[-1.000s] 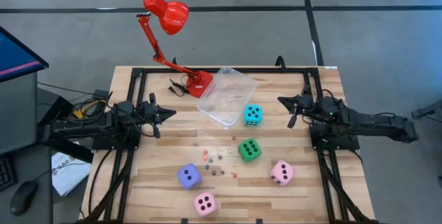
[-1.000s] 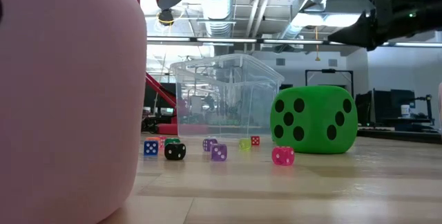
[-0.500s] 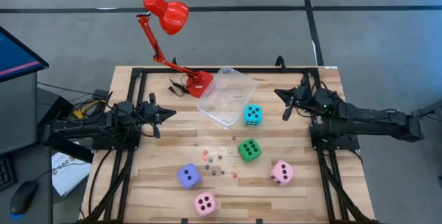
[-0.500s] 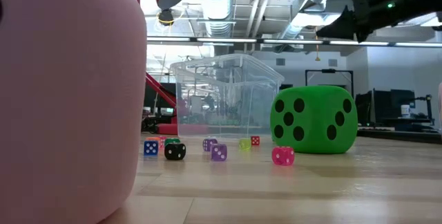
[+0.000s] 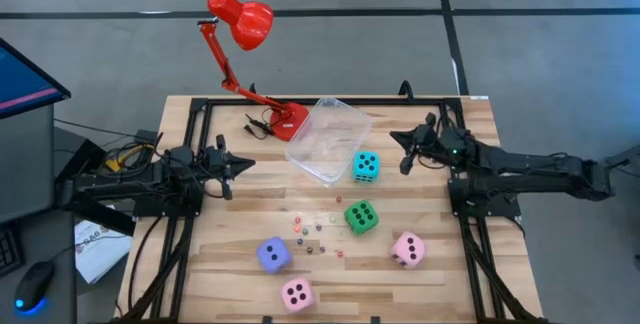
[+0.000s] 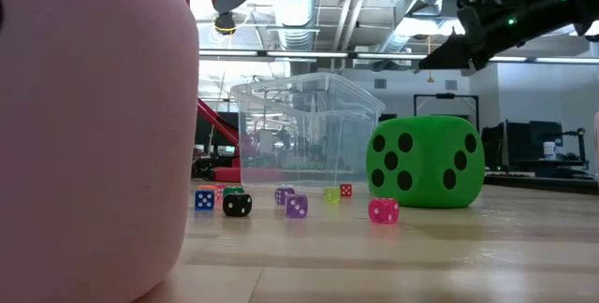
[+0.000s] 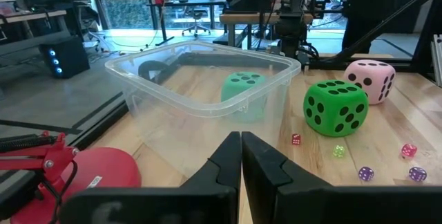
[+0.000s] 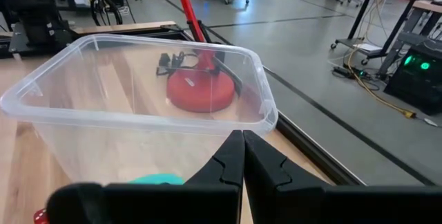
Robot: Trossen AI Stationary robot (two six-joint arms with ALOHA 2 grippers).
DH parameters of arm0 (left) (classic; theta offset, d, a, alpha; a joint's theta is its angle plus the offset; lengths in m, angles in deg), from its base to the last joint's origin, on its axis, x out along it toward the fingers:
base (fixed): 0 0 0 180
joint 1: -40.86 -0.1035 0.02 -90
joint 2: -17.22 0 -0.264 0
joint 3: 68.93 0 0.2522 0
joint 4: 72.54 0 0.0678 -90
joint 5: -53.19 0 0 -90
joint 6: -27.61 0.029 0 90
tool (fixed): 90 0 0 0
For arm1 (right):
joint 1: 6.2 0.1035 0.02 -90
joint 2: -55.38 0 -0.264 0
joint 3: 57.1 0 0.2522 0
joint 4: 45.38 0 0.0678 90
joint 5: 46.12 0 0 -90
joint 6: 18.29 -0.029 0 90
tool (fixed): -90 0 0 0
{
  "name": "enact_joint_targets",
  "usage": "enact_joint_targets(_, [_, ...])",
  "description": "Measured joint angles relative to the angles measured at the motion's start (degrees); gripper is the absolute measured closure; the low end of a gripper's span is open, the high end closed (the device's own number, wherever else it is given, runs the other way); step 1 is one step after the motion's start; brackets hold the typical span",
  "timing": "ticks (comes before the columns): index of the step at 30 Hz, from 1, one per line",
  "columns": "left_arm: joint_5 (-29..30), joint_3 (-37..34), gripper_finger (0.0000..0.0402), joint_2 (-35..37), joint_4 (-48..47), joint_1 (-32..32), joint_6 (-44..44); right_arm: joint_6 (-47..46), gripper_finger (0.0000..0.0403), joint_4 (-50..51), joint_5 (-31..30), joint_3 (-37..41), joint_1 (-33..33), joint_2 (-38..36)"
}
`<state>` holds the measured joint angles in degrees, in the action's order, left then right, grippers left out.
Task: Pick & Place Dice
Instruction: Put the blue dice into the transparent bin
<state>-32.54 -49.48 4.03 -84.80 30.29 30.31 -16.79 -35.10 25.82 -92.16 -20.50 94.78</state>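
The right gripper [image 5: 403, 151] hangs above the table, just beside the cyan die [image 5: 366, 166] and near the clear plastic tub [image 5: 328, 140]; its fingers [image 8: 231, 156] are pressed together and hold nothing. The left gripper [image 5: 238, 166] waits over the table's left side, fingers likewise closed and empty. The green die [image 5: 361, 216] sits mid-table, with 2 pink dice [image 5: 407, 250] and the purple-blue die [image 5: 273, 254] towards the front edge. Tiny coloured dice [image 5: 315, 234] lie scattered between them.
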Motion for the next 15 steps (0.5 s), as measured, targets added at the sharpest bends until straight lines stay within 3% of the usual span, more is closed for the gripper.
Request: enact_joint_targets(15, [0.0, 0.0, 0.0401, 0.0, 0.0, 0.0, 0.0, 0.4, 0.0403, -0.1, 1.3, 0.0, 0.0, 0.3])
